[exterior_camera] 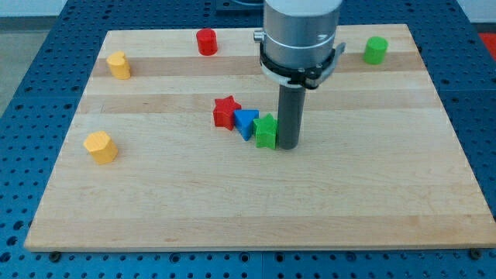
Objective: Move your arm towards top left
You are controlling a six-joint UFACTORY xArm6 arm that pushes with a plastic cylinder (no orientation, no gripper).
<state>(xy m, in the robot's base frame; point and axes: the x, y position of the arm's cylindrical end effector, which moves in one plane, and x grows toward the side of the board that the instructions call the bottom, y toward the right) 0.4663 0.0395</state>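
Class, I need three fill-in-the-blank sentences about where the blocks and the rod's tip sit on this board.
1. My tip stands just right of the ____ star.
2. The blue block lies between the green star and the ____ star.
3. The red cylinder sits near the view's ____ edge of the board.

Missing words: green; red; top

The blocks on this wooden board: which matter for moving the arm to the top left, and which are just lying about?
Part of the job:
my tip, beside the green star block
wooden board

Just lying about:
blue block
red star block
red cylinder
green cylinder
upper yellow block
lower yellow block
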